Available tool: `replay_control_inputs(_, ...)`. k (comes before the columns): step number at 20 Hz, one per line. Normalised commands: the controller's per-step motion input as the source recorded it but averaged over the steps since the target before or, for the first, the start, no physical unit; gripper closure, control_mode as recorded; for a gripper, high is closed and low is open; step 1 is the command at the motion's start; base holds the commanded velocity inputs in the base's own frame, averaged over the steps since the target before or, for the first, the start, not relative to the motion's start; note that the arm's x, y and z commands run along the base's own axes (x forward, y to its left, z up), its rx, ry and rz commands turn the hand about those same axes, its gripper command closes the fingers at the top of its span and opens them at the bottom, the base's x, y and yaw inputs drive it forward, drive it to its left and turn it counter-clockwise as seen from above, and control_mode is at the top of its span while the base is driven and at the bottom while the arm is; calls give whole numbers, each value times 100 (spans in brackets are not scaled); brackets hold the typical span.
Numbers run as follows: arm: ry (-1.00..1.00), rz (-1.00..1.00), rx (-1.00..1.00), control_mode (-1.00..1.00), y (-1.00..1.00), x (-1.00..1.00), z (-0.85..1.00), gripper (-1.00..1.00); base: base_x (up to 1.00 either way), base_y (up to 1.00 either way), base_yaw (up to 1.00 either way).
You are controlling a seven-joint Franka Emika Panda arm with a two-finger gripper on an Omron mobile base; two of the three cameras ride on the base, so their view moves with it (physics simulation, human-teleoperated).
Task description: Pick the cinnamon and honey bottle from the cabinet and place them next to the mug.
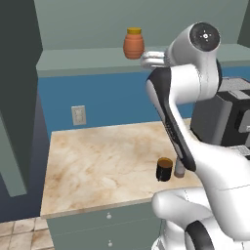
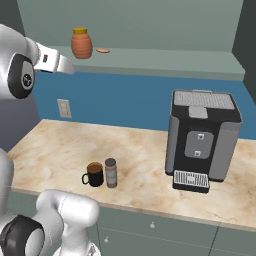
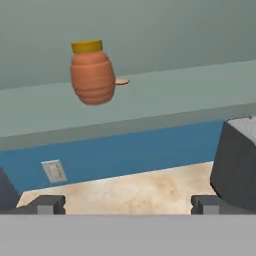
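The honey bottle (image 3: 92, 77), a ribbed orange jar with a yellow lid, stands upright on the shelf of the grey-green cabinet (image 3: 175, 97). My gripper (image 3: 127, 205) is open and holds nothing. It hovers in front of the shelf, short of the jar and a little lower and to its right. The same honey bottle (image 1: 133, 44) (image 2: 81, 43) appears in both base views, near the shelf's left end. Down on the counter, the black mug (image 2: 94, 174) (image 1: 164, 169) stands with the slim cinnamon (image 2: 110, 172) upright close beside it. My arm partly covers the cinnamon (image 1: 179, 171) in the left base view.
A small flat brown disc (image 2: 103, 50) lies on the shelf just right of the jar. A dark coffee machine (image 2: 202, 140) stands on the marble counter (image 2: 60, 150) to the right. A wall outlet (image 2: 63, 107) sits on the blue backsplash.
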Motion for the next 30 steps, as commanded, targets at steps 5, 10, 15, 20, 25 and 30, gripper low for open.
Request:
replay_control_inputs(5,-11,0,5,-100,0,69,16,-100,0,0,0)
replay_control_inputs(10,0,7,12,-100,0,28,72,-100,0,0,0)
replay_control_inputs(15,6,15,8,-100,0,0,64,-100,0,0,0)
replay_control_inputs(20,12,8,0,-100,0,0,-1,-100,0,0,0)
replay_control_inputs(25,0,0,-1,-100,0,0,-30,-100,0,0,0)
replay_control_inputs(30,0,0,-5,-100,0,10,-7,-100,0,0,0)
